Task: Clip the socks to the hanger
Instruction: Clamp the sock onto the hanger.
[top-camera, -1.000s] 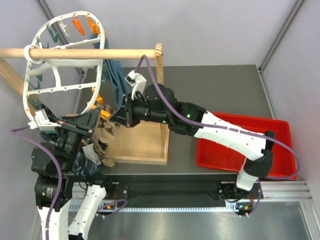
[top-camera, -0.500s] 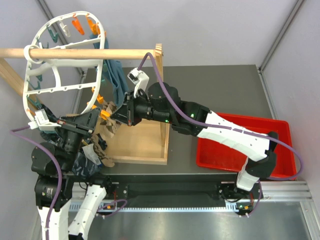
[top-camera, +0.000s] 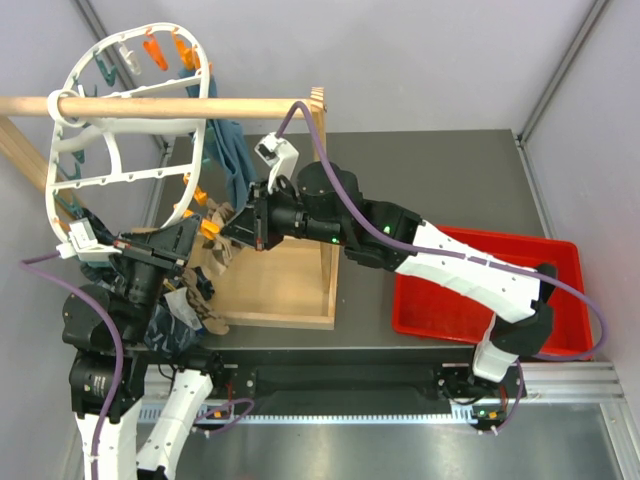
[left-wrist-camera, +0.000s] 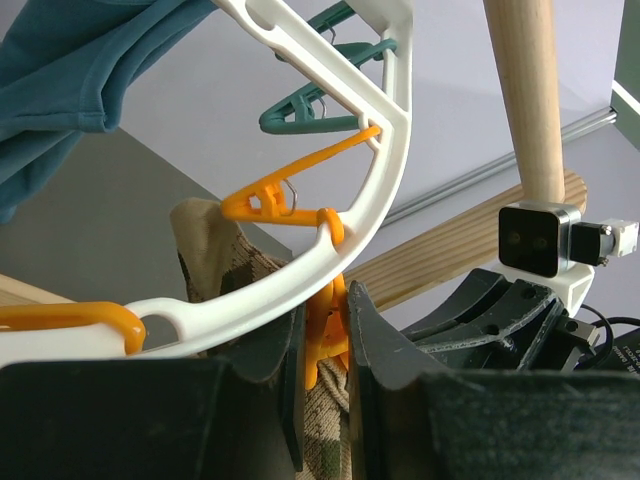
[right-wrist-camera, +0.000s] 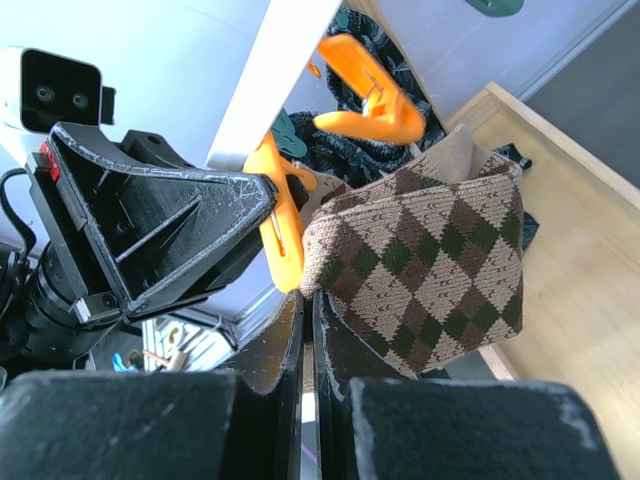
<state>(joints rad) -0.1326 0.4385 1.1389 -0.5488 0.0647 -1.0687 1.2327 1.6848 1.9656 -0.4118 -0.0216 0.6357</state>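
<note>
- Orange plastic peg (left-wrist-camera: 322, 340) on white oval plastic hanger (left-wrist-camera: 393, 165) rim: L tool (left-wrist-camera: 322, 312) clamped on it.
- Brown/beige argyle fabric sock (right-wrist-camera: 430, 260): edge pinched in closed R tool (right-wrist-camera: 308, 308), held just beside that peg.

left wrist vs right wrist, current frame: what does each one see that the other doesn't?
Left wrist only: the teal cloth at top left and the wooden rod.
Right wrist only: the right gripper shut on the edge of the argyle sock, the sock's full diamond pattern, and the wooden base beneath.
Both: the white hanger, the left gripper pinching an orange peg and the argyle sock next to it. In the left view the frame hides most of the sock.
</note>
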